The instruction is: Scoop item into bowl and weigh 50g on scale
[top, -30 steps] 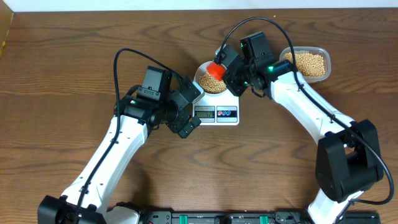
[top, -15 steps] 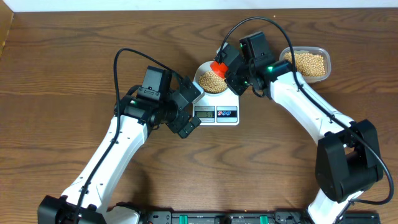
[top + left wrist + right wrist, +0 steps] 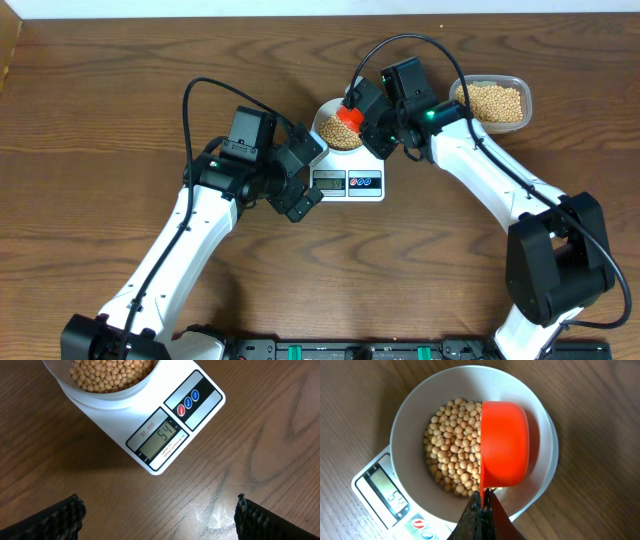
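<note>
Right gripper [image 3: 482,502], clenched on the orange scoop [image 3: 504,442], has barely moved above the bowl [image 3: 407,425] of beans [image 3: 450,445]; scale [image 3: 160,430] reads 54, likely overshooting. Left gripper [image 3: 160,515] hangs released.

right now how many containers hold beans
2: the bowl on the scale, and the clear tub to the scale's right. The orange scoop over the bowl hides its inside.

beans [image 3: 111,371] in the bowl [image 3: 95,400] on the scale [image 3: 165,406], display [image 3: 161,439] at 54, left gripper [image 3: 159,520] below, jaws far apart
</note>
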`<state>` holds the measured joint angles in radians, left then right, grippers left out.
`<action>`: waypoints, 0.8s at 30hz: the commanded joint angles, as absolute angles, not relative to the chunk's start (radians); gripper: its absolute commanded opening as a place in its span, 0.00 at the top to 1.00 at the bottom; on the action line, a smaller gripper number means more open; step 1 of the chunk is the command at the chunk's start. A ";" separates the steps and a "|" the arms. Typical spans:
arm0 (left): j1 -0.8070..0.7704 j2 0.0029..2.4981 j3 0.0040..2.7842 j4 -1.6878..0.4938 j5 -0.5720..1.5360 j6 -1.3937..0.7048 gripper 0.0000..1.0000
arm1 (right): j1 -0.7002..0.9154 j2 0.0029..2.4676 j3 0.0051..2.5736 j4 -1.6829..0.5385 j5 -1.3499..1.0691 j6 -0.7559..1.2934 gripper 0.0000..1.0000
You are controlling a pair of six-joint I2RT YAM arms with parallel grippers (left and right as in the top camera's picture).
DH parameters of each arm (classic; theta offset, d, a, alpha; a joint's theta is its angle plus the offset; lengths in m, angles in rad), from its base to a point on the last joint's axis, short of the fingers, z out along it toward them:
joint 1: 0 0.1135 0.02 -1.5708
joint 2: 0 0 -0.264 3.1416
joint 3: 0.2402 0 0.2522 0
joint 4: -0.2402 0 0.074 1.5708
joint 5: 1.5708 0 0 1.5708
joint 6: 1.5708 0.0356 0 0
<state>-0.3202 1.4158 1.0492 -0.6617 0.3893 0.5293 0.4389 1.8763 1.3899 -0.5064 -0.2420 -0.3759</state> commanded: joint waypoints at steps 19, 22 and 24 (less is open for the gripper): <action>-0.321 1.403 1.072 -0.664 0.387 0.546 0.02 | 0.444 1.852 1.378 -0.528 -0.445 -0.306 0.99; -0.321 1.403 1.072 -0.664 0.387 0.546 0.02 | 0.443 1.852 1.378 -0.538 -0.454 -0.293 0.99; -0.321 1.403 1.072 -0.664 0.387 0.546 0.02 | 0.437 1.852 1.378 -0.544 -0.456 -0.263 0.99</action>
<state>-0.3202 1.4158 1.0492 -0.6617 0.3893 0.5293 0.4389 1.8763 1.3853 -0.5365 -0.4244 -0.3122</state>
